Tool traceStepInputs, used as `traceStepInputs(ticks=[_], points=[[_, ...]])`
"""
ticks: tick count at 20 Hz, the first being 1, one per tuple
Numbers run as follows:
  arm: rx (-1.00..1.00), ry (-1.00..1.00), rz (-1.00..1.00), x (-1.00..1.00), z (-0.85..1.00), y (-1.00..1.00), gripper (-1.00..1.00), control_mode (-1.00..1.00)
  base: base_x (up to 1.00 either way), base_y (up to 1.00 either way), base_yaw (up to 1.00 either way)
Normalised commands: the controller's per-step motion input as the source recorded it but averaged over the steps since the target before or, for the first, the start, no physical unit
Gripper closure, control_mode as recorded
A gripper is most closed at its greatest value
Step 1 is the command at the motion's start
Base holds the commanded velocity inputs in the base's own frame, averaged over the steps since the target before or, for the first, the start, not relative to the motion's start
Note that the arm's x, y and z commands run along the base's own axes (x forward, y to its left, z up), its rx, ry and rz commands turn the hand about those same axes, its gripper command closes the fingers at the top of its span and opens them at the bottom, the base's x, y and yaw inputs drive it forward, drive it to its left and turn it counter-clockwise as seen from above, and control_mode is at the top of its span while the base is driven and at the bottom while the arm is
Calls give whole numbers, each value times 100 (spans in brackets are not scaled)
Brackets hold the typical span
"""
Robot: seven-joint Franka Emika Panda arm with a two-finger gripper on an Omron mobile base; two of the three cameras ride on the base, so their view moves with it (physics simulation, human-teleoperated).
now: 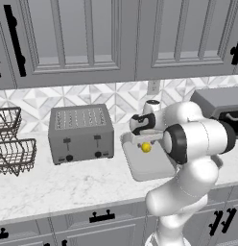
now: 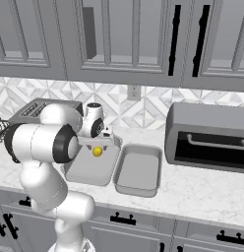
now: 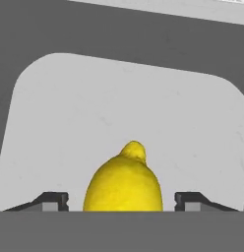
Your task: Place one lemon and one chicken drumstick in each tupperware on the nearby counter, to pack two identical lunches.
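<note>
The gripper (image 3: pixel 122 199) hung spread over the left tupperware (image 2: pixel 79 170), its dark finger tips (image 3: pixel 51 199) standing clear of the smooth, nubbed yellow lemon (image 3: pixel 124 182) between them. That shallow grey tub with rounded corners sat on the veined white counter (image 1: pixel 53 187), touching a second tupperware (image 2: pixel 138 172) on its right.

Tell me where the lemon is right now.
The lemon sits between the open gripper fingers, over the left tupperware, beside the toaster.
</note>
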Motion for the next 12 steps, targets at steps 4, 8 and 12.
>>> traceStepInputs(ticks=[4,8,12], points=[[0,0,0,-5,1,6,-100,-100,0,0,0],[0,-5,0,-47,15,8,-100,-100,0,0,0],[0,-16,0,-92,40,9,-100,-100,0,0,0]])
